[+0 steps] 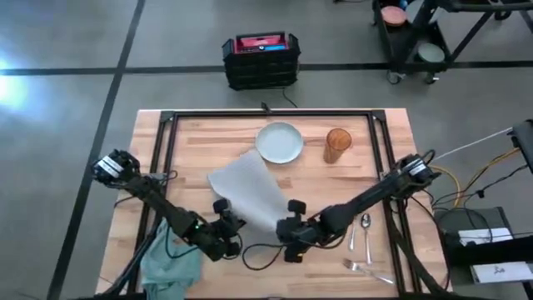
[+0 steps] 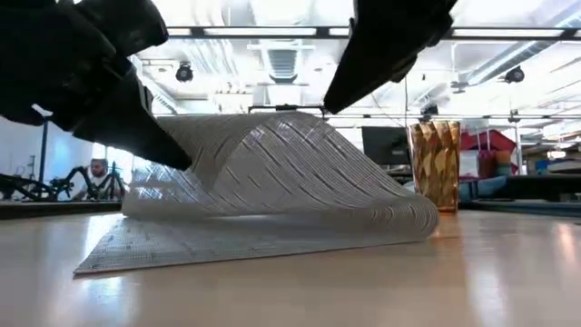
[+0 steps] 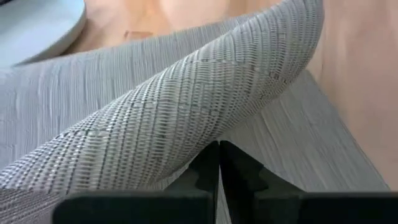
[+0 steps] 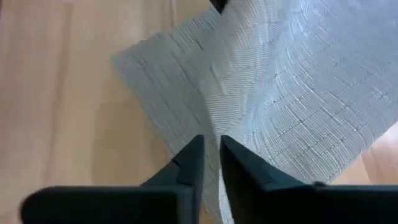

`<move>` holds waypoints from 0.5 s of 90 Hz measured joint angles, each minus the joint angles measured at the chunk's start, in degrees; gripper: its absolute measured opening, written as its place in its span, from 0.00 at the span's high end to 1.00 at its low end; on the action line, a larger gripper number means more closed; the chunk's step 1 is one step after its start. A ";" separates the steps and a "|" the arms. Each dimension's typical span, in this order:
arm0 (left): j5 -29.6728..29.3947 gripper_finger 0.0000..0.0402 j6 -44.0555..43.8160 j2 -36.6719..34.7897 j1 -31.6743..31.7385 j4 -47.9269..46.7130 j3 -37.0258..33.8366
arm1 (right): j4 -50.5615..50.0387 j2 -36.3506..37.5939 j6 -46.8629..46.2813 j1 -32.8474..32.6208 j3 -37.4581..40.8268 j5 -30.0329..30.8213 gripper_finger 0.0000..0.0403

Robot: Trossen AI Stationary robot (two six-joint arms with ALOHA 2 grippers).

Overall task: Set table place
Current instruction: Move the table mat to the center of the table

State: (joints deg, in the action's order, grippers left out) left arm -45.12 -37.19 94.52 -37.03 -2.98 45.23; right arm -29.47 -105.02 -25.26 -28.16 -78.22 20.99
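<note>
On the table (image 1: 391, 142), the placemat (image 1: 246, 193) lies before the plate (image 1: 279, 142); the glass (image 1: 337, 145) stands right of the plate.

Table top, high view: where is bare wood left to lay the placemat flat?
Bare table lies left of the plate, beyond the left gripper. Right side is crowded: amber glass, cutlery, right gripper. Both grippers pinch the folded placemat; napkin fills the near-left corner.
</note>
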 joint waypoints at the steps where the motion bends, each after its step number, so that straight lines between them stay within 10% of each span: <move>1: 0.00 1.00 0.10 0.00 0.02 0.10 0.00 | -0.32 0.11 0.09 -0.07 -0.01 -0.01 0.81; 45: 0.00 1.00 0.98 0.00 0.19 1.96 0.00 | 3.97 -4.79 0.43 -0.30 0.67 12.47 0.49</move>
State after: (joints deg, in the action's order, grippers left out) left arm -45.12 -36.21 94.52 -36.84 -1.02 45.23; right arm -25.50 -109.81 -24.83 -28.46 -77.55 33.46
